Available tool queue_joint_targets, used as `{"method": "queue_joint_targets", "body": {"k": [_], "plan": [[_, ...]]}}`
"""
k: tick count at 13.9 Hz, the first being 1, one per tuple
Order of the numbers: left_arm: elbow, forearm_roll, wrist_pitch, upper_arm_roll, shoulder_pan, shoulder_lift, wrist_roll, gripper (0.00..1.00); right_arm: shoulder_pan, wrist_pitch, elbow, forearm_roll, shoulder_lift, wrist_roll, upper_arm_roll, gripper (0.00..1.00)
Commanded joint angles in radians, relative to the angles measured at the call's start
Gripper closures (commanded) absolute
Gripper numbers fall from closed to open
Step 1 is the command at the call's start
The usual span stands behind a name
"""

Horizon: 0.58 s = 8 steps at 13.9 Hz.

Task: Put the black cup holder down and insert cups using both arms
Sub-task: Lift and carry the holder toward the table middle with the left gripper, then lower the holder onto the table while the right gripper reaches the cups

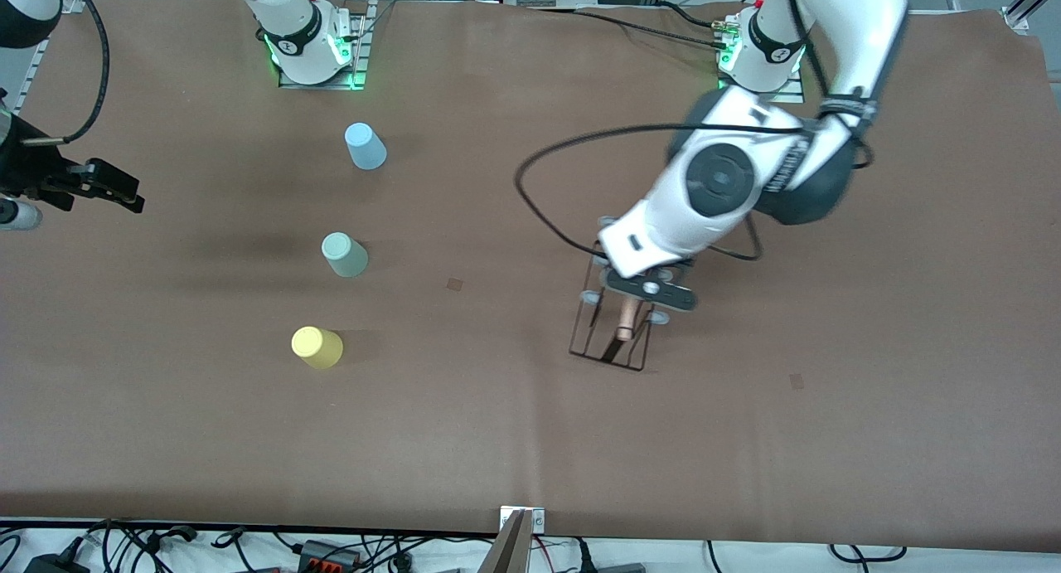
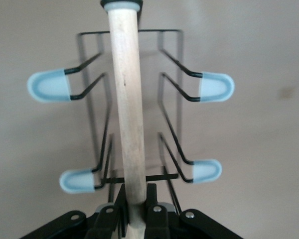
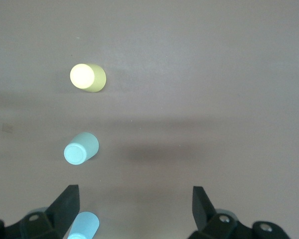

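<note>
Left end effector (image 1: 632, 312) clamps the black cup holder's (image 1: 609, 341) handle; right end effector (image 3: 135, 204) waits, wide open.

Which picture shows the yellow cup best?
The front view: the yellow cup sits whole on the table, nearest that camera of the three cups. The right wrist view shows it too, beside the mint cup. The left wrist view shows only the rack.
</note>
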Motion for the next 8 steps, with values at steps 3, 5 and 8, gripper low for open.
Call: {"method": "queue_joint_targets", "body": {"k": [3,5,8], "plan": [[0.207,-0.021,0.099,0.012,-0.141,0.164,-0.179,0.99,0.038,-0.021,-0.003,0.011,0.064,-0.008,0.007,0.00],[0.216,-0.021,0.174,0.012,-0.184,0.197,-0.239,0.99,0.085,-0.014,-0.003,0.011,0.087,-0.001,0.007,0.00],[0.216,-0.023,0.275,0.012,-0.238,0.238,-0.368,0.99,0.129,-0.006,-0.007,0.014,0.124,0.027,0.007,0.00]]}}
